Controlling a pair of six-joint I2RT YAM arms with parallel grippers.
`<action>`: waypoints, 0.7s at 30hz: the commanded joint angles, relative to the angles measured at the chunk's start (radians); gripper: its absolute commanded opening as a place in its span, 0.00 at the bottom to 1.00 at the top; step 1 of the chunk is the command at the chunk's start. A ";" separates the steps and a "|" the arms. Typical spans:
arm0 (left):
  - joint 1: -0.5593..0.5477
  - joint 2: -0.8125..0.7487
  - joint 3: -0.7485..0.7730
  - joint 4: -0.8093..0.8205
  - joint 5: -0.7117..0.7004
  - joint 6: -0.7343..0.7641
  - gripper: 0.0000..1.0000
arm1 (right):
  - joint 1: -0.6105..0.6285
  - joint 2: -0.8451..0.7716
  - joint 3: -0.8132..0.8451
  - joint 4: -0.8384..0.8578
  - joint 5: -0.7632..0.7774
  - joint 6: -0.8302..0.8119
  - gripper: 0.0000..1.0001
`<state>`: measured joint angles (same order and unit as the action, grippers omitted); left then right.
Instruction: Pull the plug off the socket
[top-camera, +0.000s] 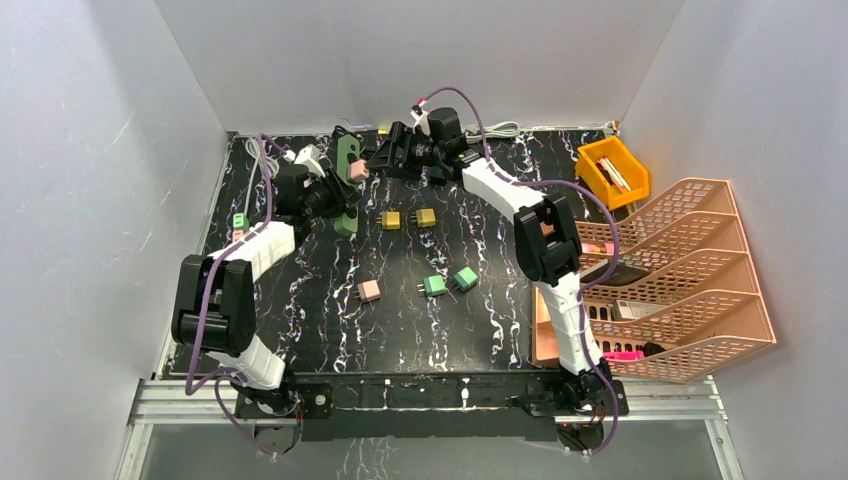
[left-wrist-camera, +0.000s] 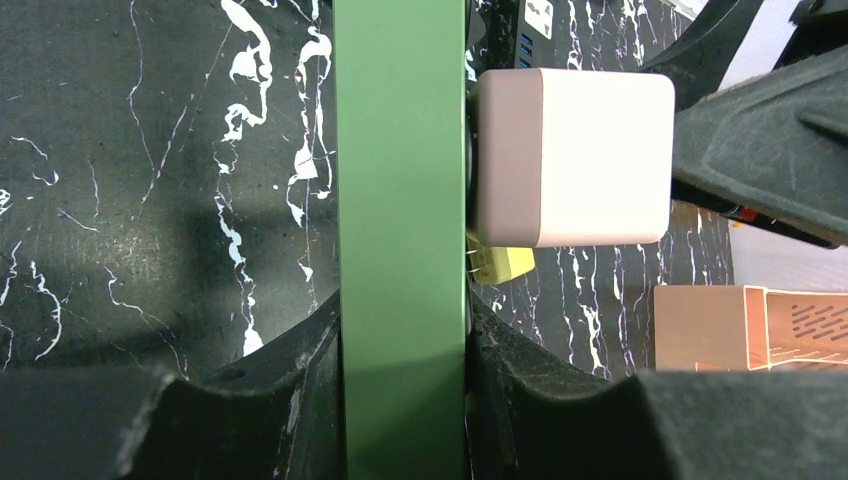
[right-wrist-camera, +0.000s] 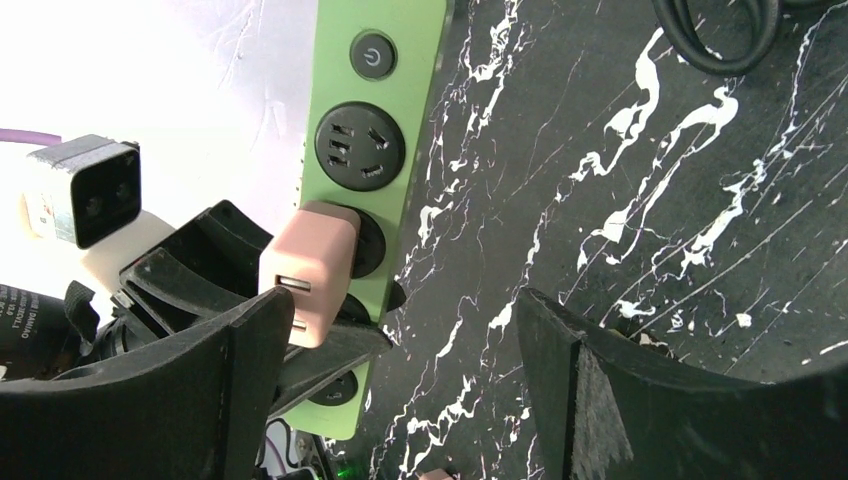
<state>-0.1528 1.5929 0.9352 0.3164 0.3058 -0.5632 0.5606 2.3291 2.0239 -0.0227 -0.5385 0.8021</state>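
Top view: the left gripper (top-camera: 335, 197) holds the green socket (top-camera: 348, 165) lifted off the desk (top-camera: 330, 320) toward the back, left of centre, jaws pinching the strip's lower part. A pink plug (top-camera: 358, 172) sits in the socket's face, pointing right. The right gripper (top-camera: 382, 157) is level with the plug, just beside it. Loose on the desk lie two yellow plugs (top-camera: 408, 218), two green ones (top-camera: 450, 282) and a pink one (top-camera: 369, 291). A yellow bin (top-camera: 612, 172) and pink trays (top-camera: 680, 270) stand at the right edge.

Left wrist: the socket (left-wrist-camera: 400, 200) runs as a vertical green bar, clamped edge-on between the two black fingers (left-wrist-camera: 290, 400) at the bottom. The plug (left-wrist-camera: 570, 157) juts from its right side, fully seated. A black finger of the right gripper (left-wrist-camera: 770, 150) lies against the plug's outer end. A yellow plug (left-wrist-camera: 500, 265) shows on the desk behind.

Right wrist: the right jaws are spread wide, closed on nothing. The plug (right-wrist-camera: 310, 270) sits in the socket's (right-wrist-camera: 385, 120) second round outlet, just above the left-hand finger (right-wrist-camera: 200, 400). An empty outlet and a power button (right-wrist-camera: 372, 55) lie above it.
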 joint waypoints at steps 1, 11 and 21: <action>-0.005 -0.034 0.022 0.135 0.026 0.003 0.00 | 0.004 -0.089 -0.049 0.121 -0.022 0.035 0.88; -0.013 -0.001 0.031 0.139 0.036 0.009 0.00 | 0.023 -0.060 -0.010 0.184 -0.063 0.073 0.86; -0.015 0.013 0.033 0.137 0.034 0.015 0.00 | 0.065 0.038 0.146 0.138 -0.091 0.084 0.74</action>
<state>-0.1619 1.6321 0.9352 0.3664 0.3172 -0.5743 0.6083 2.3287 2.0819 0.0769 -0.5892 0.8700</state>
